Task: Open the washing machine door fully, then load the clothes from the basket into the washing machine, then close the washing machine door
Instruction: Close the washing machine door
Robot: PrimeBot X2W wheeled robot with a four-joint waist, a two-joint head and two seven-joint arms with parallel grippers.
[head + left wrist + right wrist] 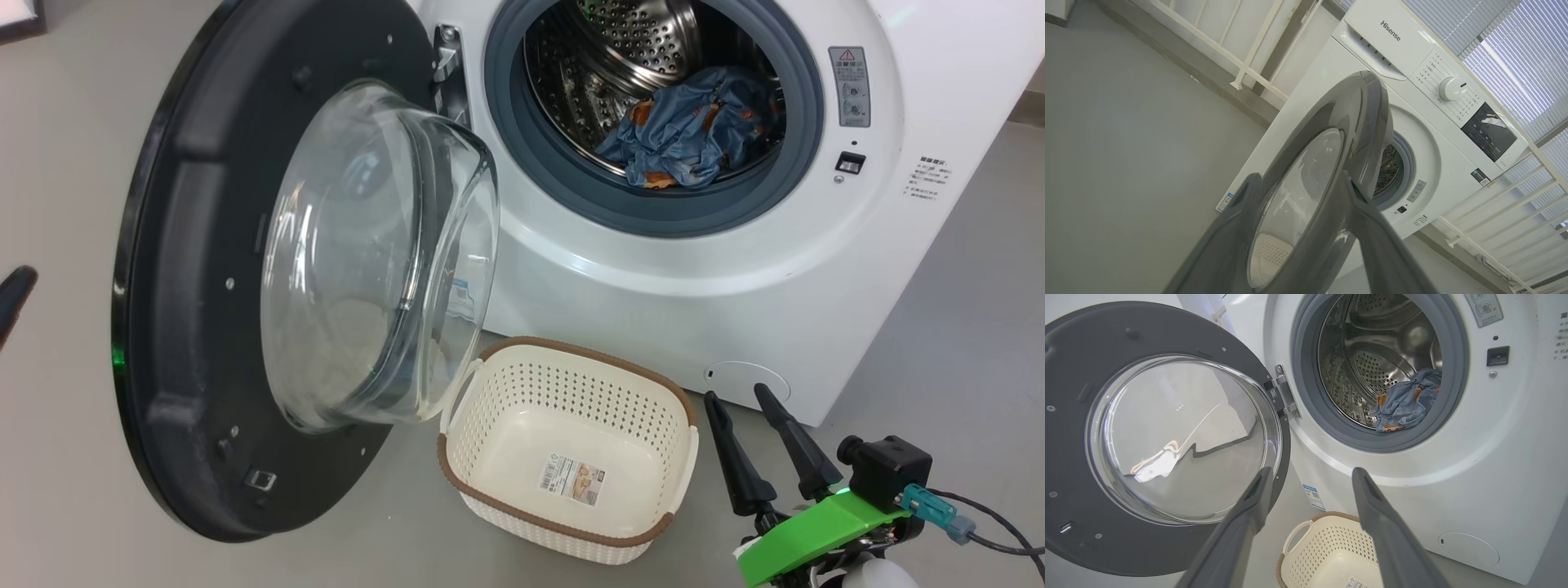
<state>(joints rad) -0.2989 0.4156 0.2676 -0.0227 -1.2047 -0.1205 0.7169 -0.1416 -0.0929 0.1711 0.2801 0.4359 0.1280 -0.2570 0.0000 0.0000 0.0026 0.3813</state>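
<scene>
Light blue, orange-printed clothes lie in the drum of the white front-loading washing machine.
The machine's round black glass-bowled door stands wide open on the hinge side, and the cream perforated plastic basket sits on the floor in front of the machine. Both the left fingers and the right fingers are spread wide, holding nothing.

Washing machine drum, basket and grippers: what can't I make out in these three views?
- Light blue, orange-printed clothes in the steel drum: bunched, piece count unclear, head view.
- Cream perforated plastic basket: partly cut off by the bottom edge and the right gripper, right wrist view.
- Left gripper: contact with the glossy black round door unclear, fingers blurred, left wrist view.
- Basket label: print too small, head view.
</scene>
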